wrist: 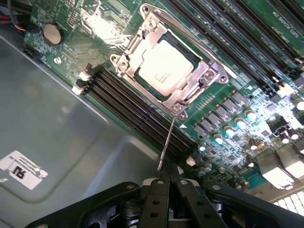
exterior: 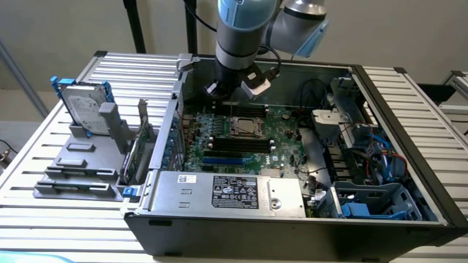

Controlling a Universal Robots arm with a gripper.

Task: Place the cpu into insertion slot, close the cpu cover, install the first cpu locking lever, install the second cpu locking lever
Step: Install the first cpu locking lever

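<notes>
**Locking-lever stage, seen from my remote station.** The cpu (wrist: 164, 66) sits in the insertion slot (wrist: 154, 97), and the cpu cover (wrist: 207, 76) lies flat over it, framing the silvery top. One thin locking lever (wrist: 166, 142) stands raised from the socket corner, its free end reaching to just beside the gripper (wrist: 164, 183). The fingers are clenched together with nothing between them, and I cannot tell whether they touch the lever tip. In the exterior view the gripper hangs over the far edge of the board, with the socket just nearer and below it.

To do this step well, I judge the closed fingertips should bear on the lever's end, follow its arc downward, then nudge it sideways under its catch. The push should be slow and steady. A slip would land on the black memory slots (wrist: 128, 109) beside the socket.
</notes>
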